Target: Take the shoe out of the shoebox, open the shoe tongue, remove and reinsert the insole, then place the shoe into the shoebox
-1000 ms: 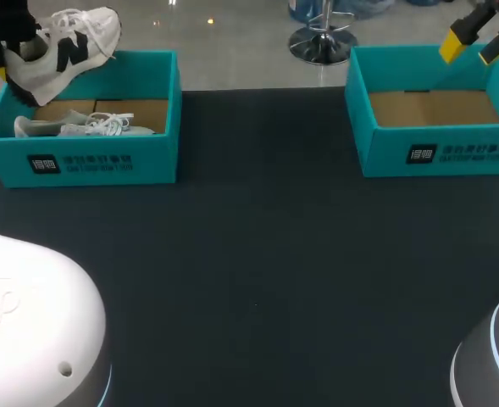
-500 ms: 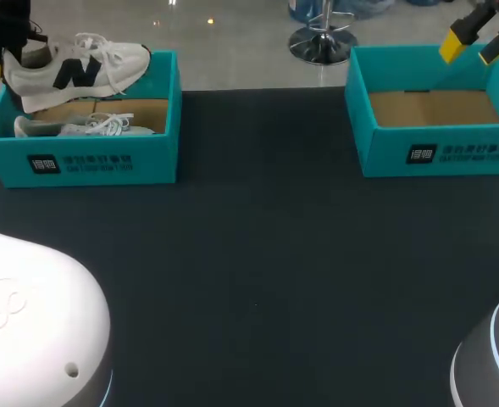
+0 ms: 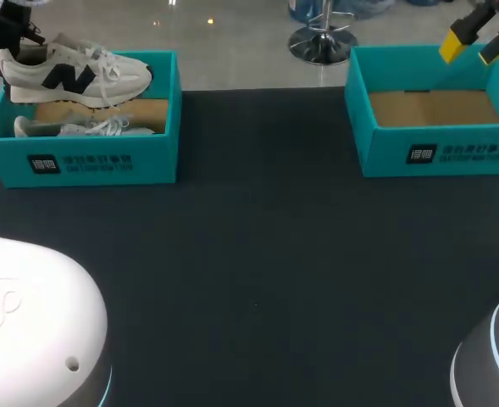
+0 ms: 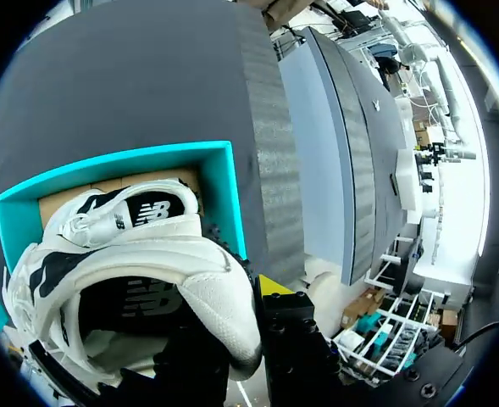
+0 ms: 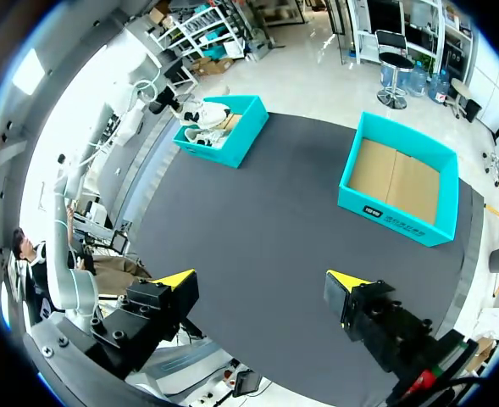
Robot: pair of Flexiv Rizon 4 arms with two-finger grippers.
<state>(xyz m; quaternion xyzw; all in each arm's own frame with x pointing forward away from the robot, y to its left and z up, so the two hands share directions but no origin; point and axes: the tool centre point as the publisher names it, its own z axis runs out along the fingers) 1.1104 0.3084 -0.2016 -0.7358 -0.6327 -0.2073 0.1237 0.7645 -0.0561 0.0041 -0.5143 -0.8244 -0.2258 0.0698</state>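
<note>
The left jaws are clenched on the heel of a white shoe (image 3: 75, 75) with dark side markings, holding it in the air roughly level, toe pointing toward the bench's middle, just above the open teal shoebox (image 3: 105, 161) at the far left of the dark bench (image 3: 257, 271). In the left wrist view the heel collar sits between the fingers, one yellow tip (image 4: 270, 284) showing beside it. Under the lifted shoe, a second pale shoe (image 3: 88, 129) stands upright on the box's cardboard floor. A second teal shoebox (image 3: 440, 157) stands at the far right, well apart from the first, with its brown cardboard floor showing. The right jaws are released, yellow fingertips (image 3: 454, 42) spread wide, hanging above that box's far right corner and gripping nothing.
</note>
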